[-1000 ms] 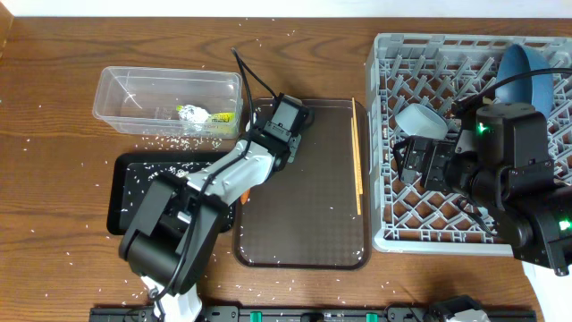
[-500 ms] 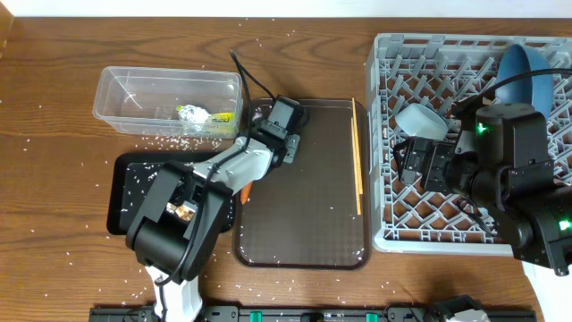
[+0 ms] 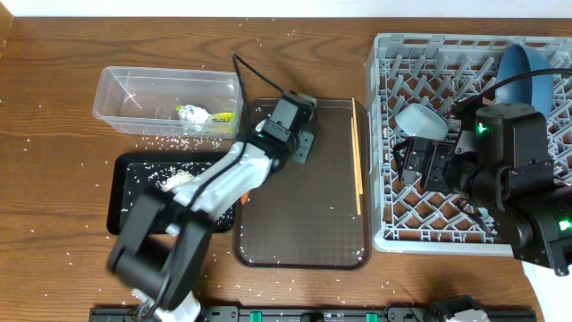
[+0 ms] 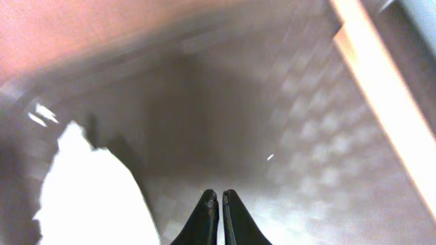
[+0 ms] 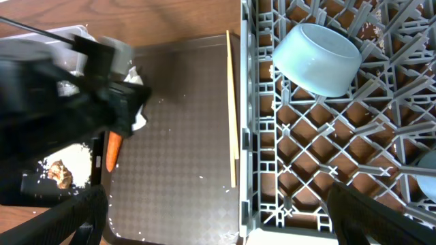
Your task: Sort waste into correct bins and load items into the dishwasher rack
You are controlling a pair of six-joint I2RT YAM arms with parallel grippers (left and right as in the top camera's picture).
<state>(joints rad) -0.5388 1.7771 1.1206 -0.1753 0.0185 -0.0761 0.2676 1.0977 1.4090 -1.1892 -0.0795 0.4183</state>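
Tissue (image 4: 88, 194), a soft crumpled white mass, sits low on the left of the blurred left wrist view, on the brown tray (image 4: 272, 136) with its fine diamond texture. The left hand (image 4: 218, 204) hangs just beside it, slim black fingers pressed together with nothing between. I judge it must widen before taking the paper. Chopsticks (image 4: 381, 109) cross the right side as a pale wooden strip.

From overhead, the left arm covers the tissue at the brown tray's far left corner. The clear thin-walled tub (image 3: 125, 89) holds the wrapper (image 3: 206, 114). The black tray (image 3: 121, 215) is speckled with rice (image 3: 174, 179). The grey pegged rack (image 3: 393, 54) holds the plate (image 3: 523, 72) on edge between pegs, likely for draining, and a bowl (image 3: 422, 121) tipped on its side. The right hand (image 3: 413, 165) hovers over the rack.

In the right wrist view that hand's fingers (image 5: 68, 218) stand wide apart and empty. The carrot (image 5: 114, 151) lies on the seam between the two trays. The lump (image 5: 58, 173) sits among rice in the black tray, which seems the bin for food scraps.
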